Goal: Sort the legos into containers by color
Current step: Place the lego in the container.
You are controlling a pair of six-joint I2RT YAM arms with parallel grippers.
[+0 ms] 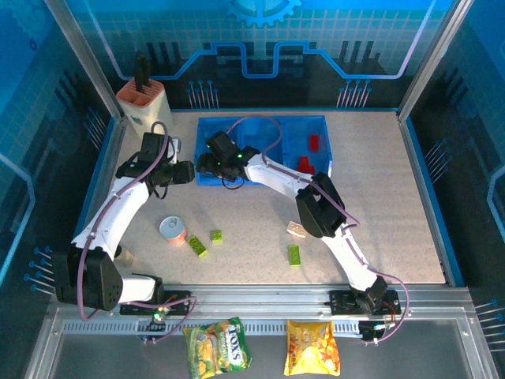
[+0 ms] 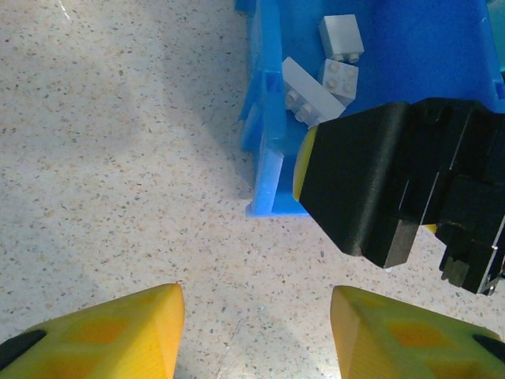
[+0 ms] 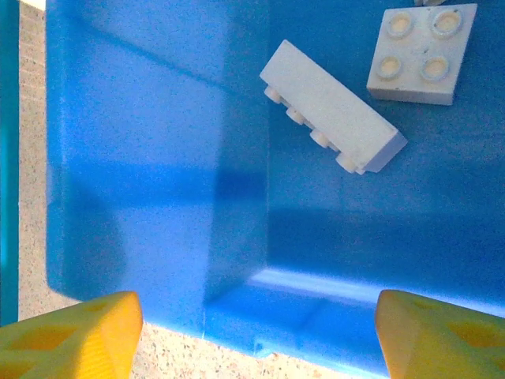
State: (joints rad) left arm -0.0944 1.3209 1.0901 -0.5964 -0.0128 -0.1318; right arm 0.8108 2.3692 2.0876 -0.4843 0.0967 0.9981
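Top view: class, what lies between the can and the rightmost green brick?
In the top view, two other green bricks near the can; beyond them, bare table to the rightmost green brick.

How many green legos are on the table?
3. Two legos lie by the can, one alone near the right arm. Arms may hide more.
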